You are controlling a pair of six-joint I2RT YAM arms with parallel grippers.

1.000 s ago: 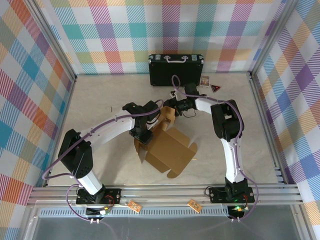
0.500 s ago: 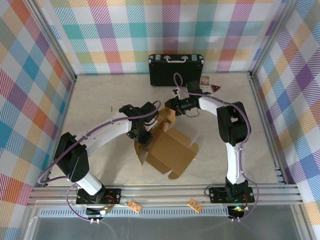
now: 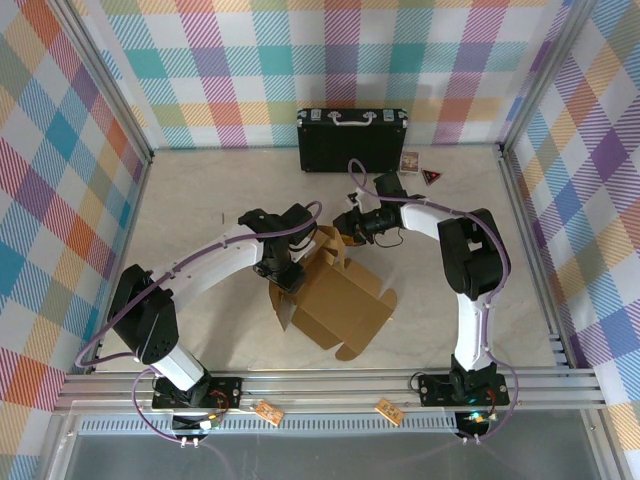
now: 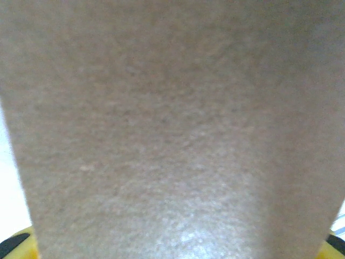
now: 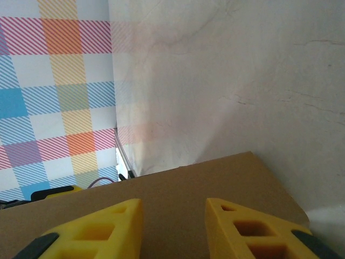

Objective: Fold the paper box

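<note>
Box (image 3: pixel 340 300) sits mid-way on the table (image 3: pixel 190 200), partly folded, with 1 far flap raised. Your right tool (image 3: pixel 347 228) is at that flap, released, its 2 fingers (image 5: pixel 242 229) spread over cardboard. Your left tool (image 3: pixel 287 277) is at the box's left edge. Cardboard covers its camera, so its grip cannot be told.

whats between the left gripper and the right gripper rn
A raised flap of the paper box stands between the left gripper and the right gripper, as the top external view shows.
</note>
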